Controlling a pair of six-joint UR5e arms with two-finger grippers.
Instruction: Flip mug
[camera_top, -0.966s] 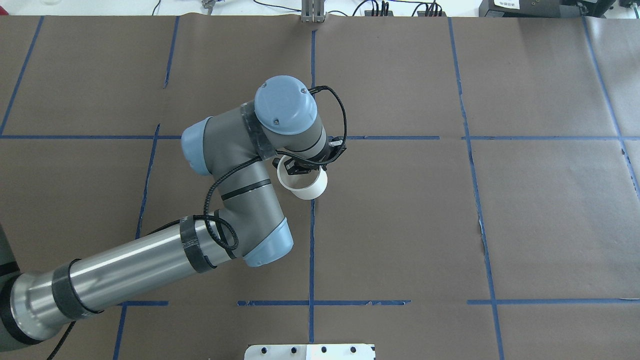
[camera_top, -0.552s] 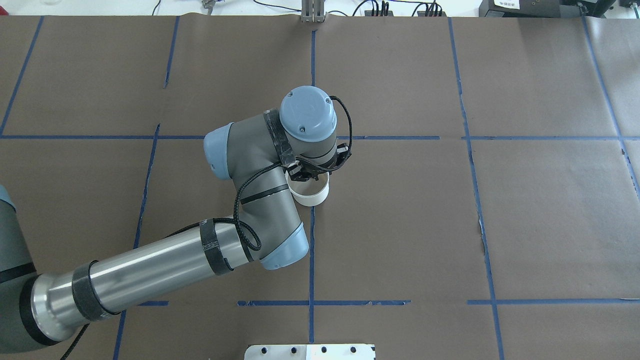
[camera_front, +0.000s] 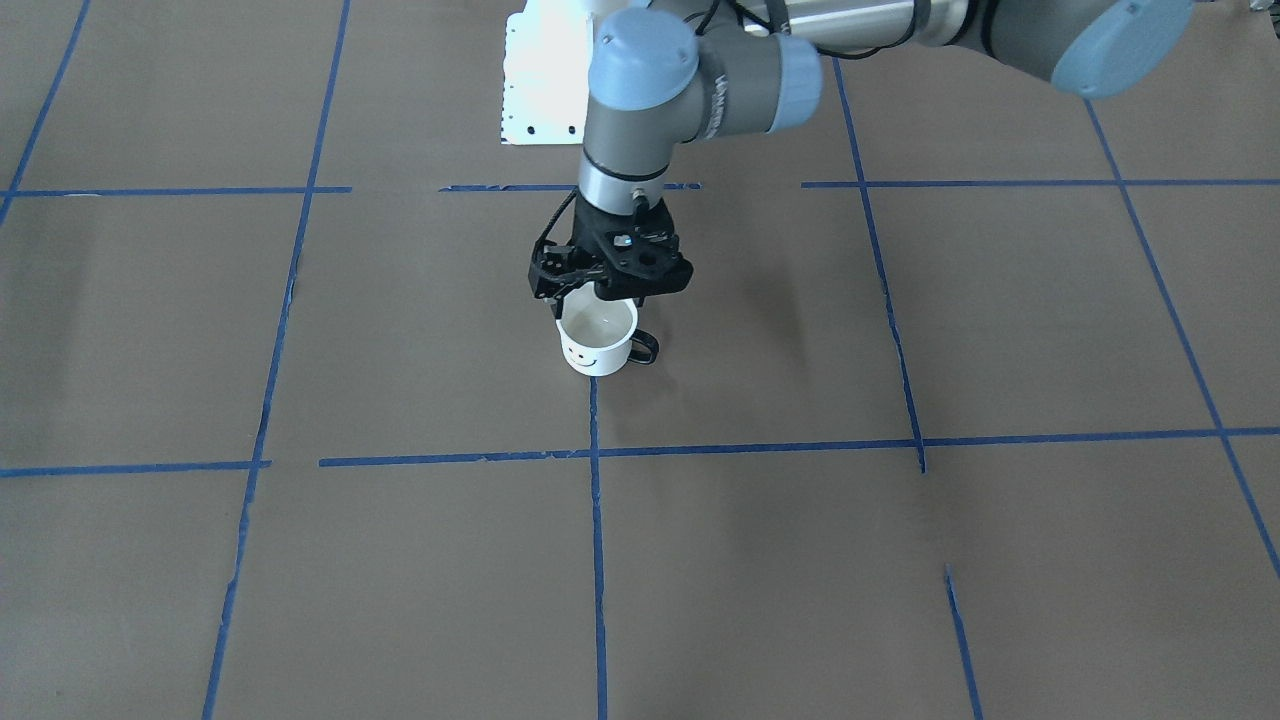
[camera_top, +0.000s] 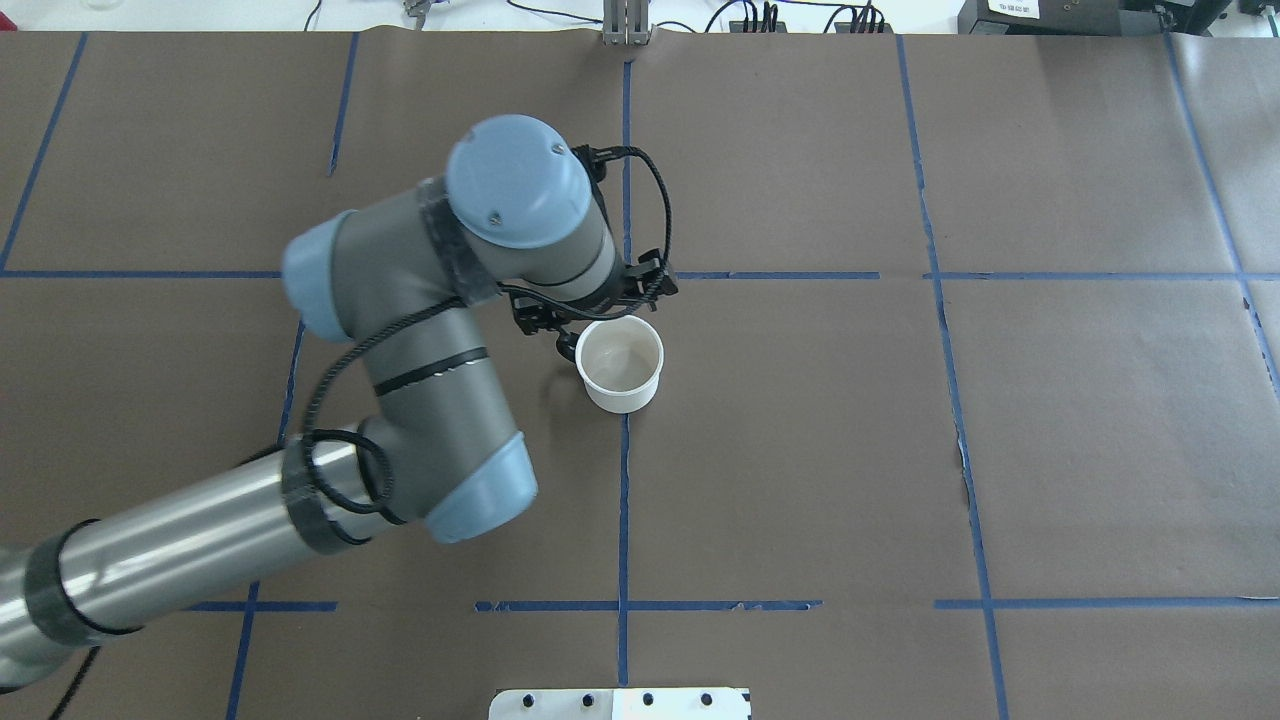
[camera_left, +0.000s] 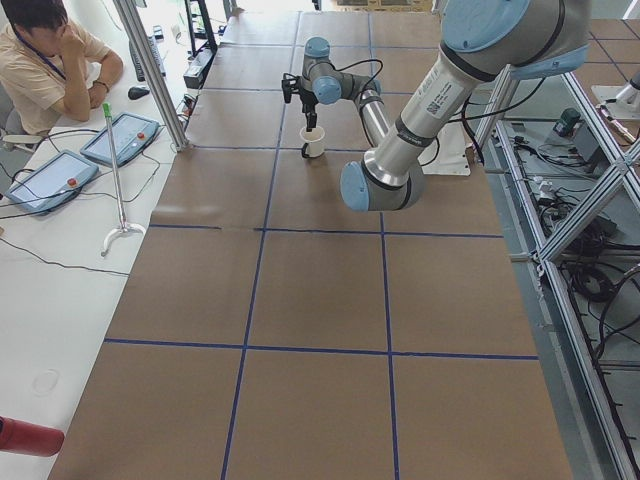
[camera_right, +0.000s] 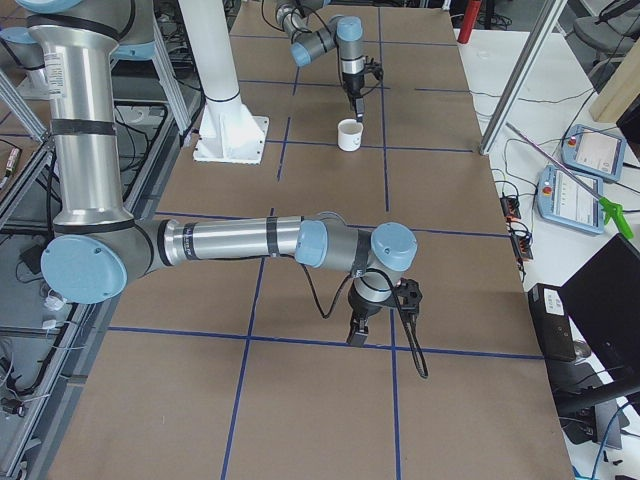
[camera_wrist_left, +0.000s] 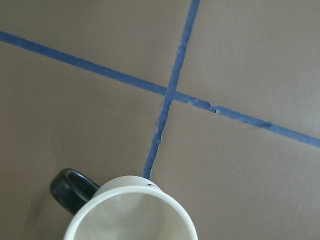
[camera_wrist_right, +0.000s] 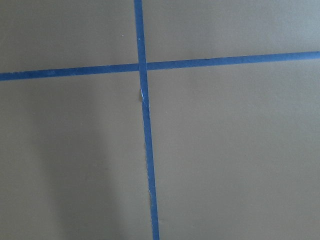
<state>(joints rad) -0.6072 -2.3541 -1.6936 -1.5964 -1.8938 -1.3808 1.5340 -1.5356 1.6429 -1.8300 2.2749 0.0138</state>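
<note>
Exterior front-facing: mug (camera_front: 597, 347) just below fingers (camera_front: 565, 297)

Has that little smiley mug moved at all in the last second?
Yes. The mug was held in the left gripper, slightly left of the vertical blue tape line. Now it stands upright, mouth up, centred over that line, so it has shifted a little right.
</note>
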